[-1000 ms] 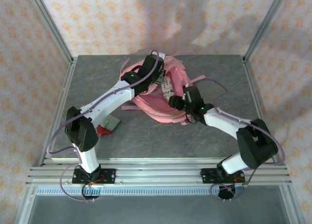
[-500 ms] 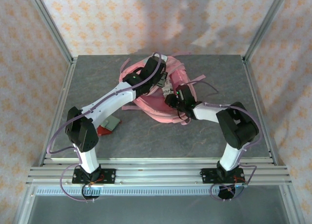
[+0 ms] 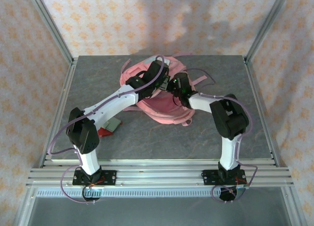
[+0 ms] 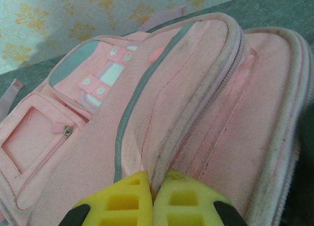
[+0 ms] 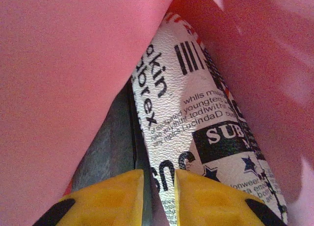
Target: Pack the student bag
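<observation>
The pink student bag point(image 3: 162, 109) lies at the table's far middle. My left gripper point(image 3: 159, 81) holds up its opening edge; in the left wrist view the yellow fingers point(image 4: 156, 176) are shut on the grey zip rim of the bag point(image 4: 196, 88). My right gripper point(image 3: 172, 85) reaches into the opening just right of the left one. Its fingers point(image 5: 159, 174) sit narrowly around the end of a white pouch printed with black newspaper lettering point(image 5: 196, 98), between pink fabric walls point(image 5: 64, 64). A dark flat item point(image 5: 110, 147) lies beside the pouch inside.
A small red and grey-green object point(image 3: 108, 127) lies on the grey table point(image 3: 221, 132) near the left arm's base. Loose pink straps point(image 3: 201, 79) trail right of the bag. Metal frame posts stand at the far corners.
The right arm has swung from the bag's right side up and left into the opening, its jaws narrowing onto the printed pouch. The left gripper kept its hold, shifting slightly right.
</observation>
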### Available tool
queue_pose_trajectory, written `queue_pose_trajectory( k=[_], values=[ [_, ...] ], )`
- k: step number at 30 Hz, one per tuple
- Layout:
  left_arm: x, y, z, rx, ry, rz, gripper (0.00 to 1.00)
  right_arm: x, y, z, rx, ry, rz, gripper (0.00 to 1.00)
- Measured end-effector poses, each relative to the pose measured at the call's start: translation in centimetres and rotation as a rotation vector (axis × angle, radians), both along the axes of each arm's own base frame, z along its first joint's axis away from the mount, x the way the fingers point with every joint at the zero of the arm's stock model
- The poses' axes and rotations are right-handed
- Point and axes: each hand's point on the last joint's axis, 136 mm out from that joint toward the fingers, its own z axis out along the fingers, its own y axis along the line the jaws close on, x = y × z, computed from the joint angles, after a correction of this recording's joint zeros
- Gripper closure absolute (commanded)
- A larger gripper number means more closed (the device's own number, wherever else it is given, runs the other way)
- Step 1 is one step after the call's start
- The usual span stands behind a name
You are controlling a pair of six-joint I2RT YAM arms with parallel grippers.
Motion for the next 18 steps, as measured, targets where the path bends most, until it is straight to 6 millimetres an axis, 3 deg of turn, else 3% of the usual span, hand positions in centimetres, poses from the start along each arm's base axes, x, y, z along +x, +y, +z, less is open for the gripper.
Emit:
queue_pose_trajectory(
  k=[6, 10, 15, 18],
  values=[
    [0.1, 0.1, -0.2, -0.005, -0.001, 0.008, 1.0, 0.3, 0.4, 0.5, 0.016, -0.019, 0.025, 0.64],
    [-0.1, 0.0, -0.4, -0.004, 0.001, 0.004, 1.0, -2.5, -1.2, 0.8, -0.003, -0.012, 0.023, 0.6],
    [-0.2, -0.1, -0.4, -0.005, 0.0, 0.0, 1.0, -5.1, -2.9, 2.5, -0.004, -0.032, 0.006, 0.67],
    [-0.2, -0.2, -0.3, -0.008, 0.0, -0.001, 1.0, -5.6, -3.4, 1.7, -0.013, -0.02, -0.008, 0.73]
  ],
)
